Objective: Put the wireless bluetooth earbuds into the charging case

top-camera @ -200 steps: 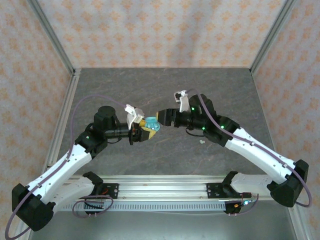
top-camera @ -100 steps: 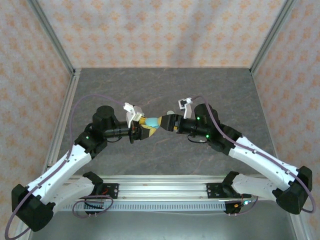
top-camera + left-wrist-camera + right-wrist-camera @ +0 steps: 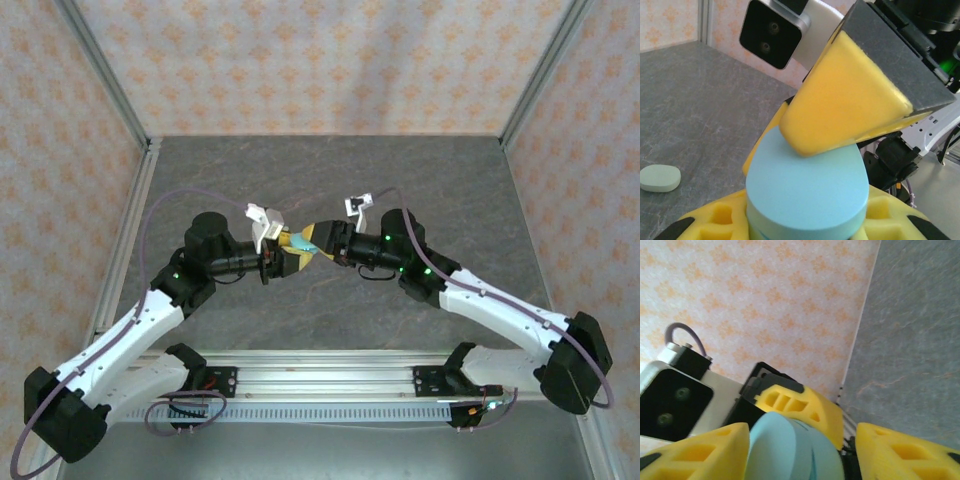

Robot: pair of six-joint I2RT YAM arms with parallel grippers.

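From overhead I see both arms meet at the middle of the table, the left gripper and right gripper nose to nose with the light blue charging case between them, lifted off the surface. On my left wrist feed, the case sits clenched between that gripper's yellow foam pads at the bottom edge, and one right-gripper pad presses on its upper rim; a pale green oval piece lies on the table at lower left. On my right wrist feed, its fingers straddle the case at the bottom; I cannot tell whether they are pinching it.
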